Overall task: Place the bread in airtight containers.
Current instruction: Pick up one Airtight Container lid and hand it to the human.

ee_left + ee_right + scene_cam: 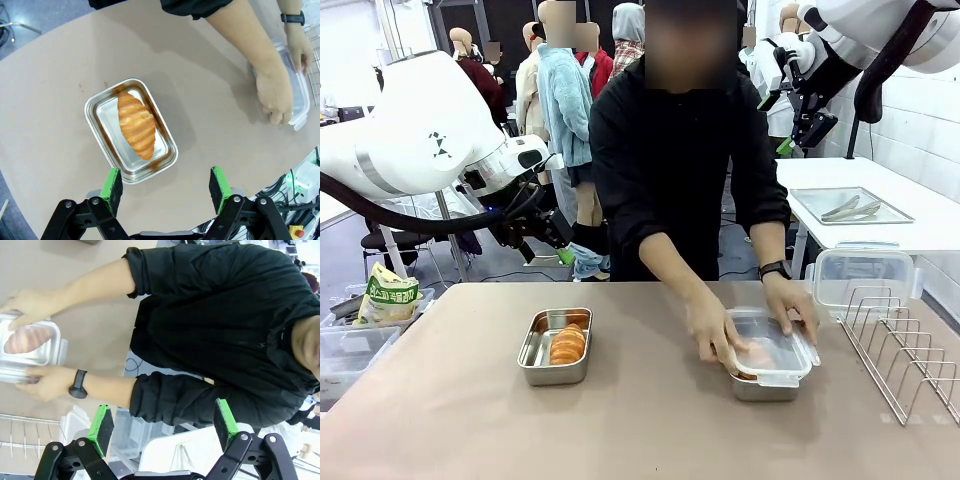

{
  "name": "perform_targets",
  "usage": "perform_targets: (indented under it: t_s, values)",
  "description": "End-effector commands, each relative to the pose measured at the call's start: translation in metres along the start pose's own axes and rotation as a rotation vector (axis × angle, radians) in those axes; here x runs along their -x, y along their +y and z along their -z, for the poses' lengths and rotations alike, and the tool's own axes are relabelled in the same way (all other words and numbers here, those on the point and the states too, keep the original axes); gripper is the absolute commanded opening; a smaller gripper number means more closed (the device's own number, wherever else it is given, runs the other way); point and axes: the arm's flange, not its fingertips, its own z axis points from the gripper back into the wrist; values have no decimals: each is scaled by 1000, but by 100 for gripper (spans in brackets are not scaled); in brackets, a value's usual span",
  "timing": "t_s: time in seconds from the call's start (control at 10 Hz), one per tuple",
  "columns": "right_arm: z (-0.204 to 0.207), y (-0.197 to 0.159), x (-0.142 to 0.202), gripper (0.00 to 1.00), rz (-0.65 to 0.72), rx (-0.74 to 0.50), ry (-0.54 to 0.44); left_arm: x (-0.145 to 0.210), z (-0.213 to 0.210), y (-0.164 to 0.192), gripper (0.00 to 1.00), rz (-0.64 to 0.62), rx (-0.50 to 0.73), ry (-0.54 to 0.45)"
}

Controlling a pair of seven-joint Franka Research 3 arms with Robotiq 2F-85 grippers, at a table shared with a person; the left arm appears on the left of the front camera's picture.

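One croissant [567,343] [136,125] lies in an open steel container [536,352] [102,112] left of the table's middle. My left gripper [166,185] [563,255] hovers open above it, nothing between its green pads. To the right, the person's hands [712,325] press a clear lid [770,350] onto the second container [760,388] [296,95] [30,352], and the other croissant [22,341] shows through the lid. My right gripper [163,425] [787,147] stands open high up at the right, facing the person's black sleeve.
A wire rack [905,350] stands at the table's right edge, a clear plastic lid [865,275] behind it. On a white side table lies a flat steel tray with tongs [850,205]. A yellow-green snack bag [388,295] and plastic bins sit at the left.
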Motion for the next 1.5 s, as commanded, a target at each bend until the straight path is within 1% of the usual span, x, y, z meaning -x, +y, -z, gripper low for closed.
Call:
perform_targets:
  t_s: [0.0,0.5,0.6,0.8,0.9,1.1,1.2,1.4]
  values:
    - [1,0,0,100,9,16,-5,1,-1,1,90,-4,-10,-1]
    - [1,0,0,100,9,16,-5,1,-1,1,90,-4,-10,-1]
    - [0,0,0,100,0,0,0,1,-1,1,90,-4,-10,-1]
    - [-12,5,23,100,46,-140,-34,1,-1,1,90,-4,-10,-1]
    - [-23,13,39,100,113,-202,-27,1,-1,1,90,-4,-10,-1]
    - [-40,28,75,100,204,-266,48,1,-1,1,90,-4,-10,-1]
    - [-39,36,93,100,245,-322,91,1,-1,1,90,-4,-10,-1]
    - [-27,50,116,100,302,-404,136,1,-1,1,90,-4,-10,-1]
